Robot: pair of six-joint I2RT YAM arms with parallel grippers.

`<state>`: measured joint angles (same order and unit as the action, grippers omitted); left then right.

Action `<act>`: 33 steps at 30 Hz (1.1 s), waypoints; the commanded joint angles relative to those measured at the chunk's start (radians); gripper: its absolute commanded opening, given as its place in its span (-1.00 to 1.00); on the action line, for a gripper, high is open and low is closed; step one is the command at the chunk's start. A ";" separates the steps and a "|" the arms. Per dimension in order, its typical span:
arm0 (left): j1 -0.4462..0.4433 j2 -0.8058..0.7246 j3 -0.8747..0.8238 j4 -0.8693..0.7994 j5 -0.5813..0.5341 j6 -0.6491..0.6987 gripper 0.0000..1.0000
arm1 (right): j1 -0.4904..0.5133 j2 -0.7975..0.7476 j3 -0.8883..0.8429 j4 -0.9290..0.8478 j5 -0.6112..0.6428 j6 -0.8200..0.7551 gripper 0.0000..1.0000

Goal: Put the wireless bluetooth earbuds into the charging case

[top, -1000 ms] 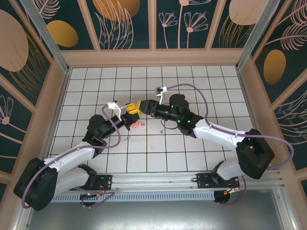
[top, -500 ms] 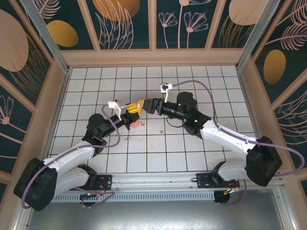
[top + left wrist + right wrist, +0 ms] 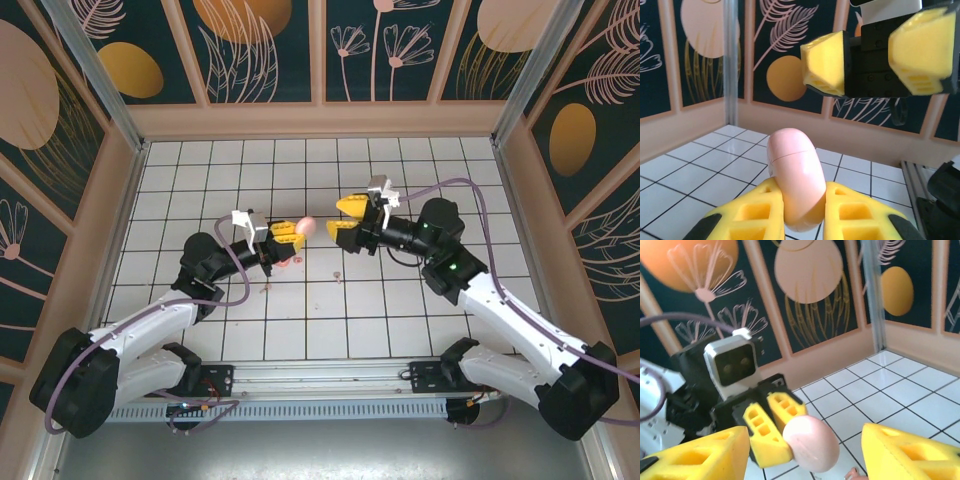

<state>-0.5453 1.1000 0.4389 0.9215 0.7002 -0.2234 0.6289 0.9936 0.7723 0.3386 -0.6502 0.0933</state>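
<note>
Slippage worries me: the left gripper [image 3: 805, 202] pinches only the lower end of the small salmon-pink rounded plastic charging case [image 3: 792, 170], held aloft and closed; the right gripper [image 3: 346, 218], jaws apart facing it, could knock it loose.

The top camera looks down from behind the arms; both wrist cameras face each other closely, sharing the charging case [image 3: 792, 175].

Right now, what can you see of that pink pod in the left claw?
The charging case is a smooth, glossy salmon-pink plastic pod, rounded and oblong, with a thin seam around it; its lid is shut. The left gripper pinches one end between yellow fingers, holding it in the air. The other end points toward the open right gripper, which isn't touching it.
</note>
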 commanded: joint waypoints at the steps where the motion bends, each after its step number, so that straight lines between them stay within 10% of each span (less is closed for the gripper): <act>1: 0.003 0.003 0.035 0.033 0.101 -0.011 -0.79 | -0.025 0.013 0.031 -0.122 -0.149 -0.251 0.21; 18: 0.002 -0.004 0.083 0.020 0.203 0.014 -0.79 | -0.033 0.209 0.222 -0.352 -0.423 -0.489 0.04; 33: 0.003 -0.014 0.083 0.020 0.214 0.010 -0.75 | -0.031 0.249 0.274 -0.412 -0.475 -0.555 -0.62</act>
<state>-0.5453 1.0977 0.4885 0.9199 0.9203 -0.2134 0.5903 1.2346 1.0050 -0.0380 -1.0782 -0.4255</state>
